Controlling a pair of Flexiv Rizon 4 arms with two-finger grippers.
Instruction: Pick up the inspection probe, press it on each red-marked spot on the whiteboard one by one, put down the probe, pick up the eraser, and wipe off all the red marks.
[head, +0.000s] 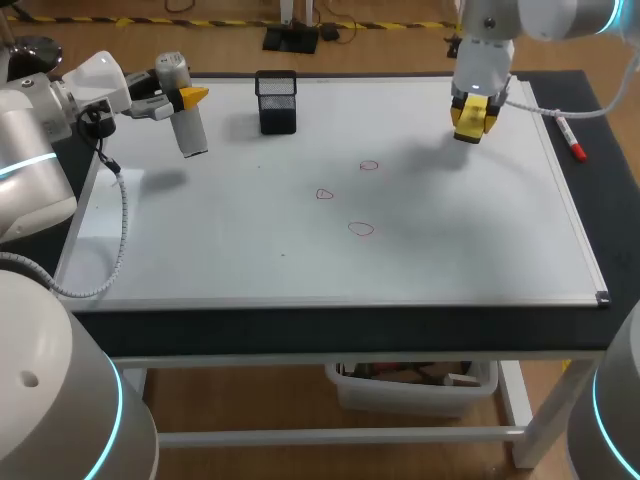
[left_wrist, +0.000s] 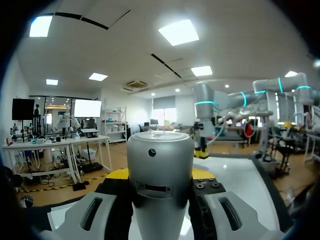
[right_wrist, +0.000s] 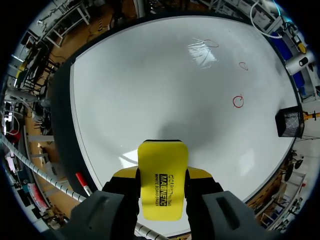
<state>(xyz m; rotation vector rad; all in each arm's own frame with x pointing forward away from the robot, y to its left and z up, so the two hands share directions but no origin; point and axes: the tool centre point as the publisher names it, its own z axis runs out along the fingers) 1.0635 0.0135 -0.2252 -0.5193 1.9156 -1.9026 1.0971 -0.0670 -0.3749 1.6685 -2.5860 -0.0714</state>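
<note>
Here, the left gripper (head: 186, 99) is clamping the inspection probe (head: 190, 130), a grey cylinder, on both sides and holding it upright over the far left corner of the whiteboard (head: 300, 260) that is covering the bench (head: 300, 332). The right gripper (head: 470, 118) is gripping the yellow eraser (head: 467, 131) between its fingers, above the board near the far right corner.

The head view is showing all three red marks (head: 361, 229) as small loops in the middle of the board, with a black mesh holder (head: 276, 100) at the far edge and a red marker (head: 570, 138) lying along the right edge.

The left wrist view is showing the probe (left_wrist: 160, 160) filling the gap in its gripper (left_wrist: 160, 174), but none of the marks. The right wrist view is looking down past its gripper (right_wrist: 162, 176) and is showing black print on the eraser's (right_wrist: 162, 165) yellow face. It is also showing the marks (right_wrist: 238, 101) ahead on the board (right_wrist: 150, 85).
</note>
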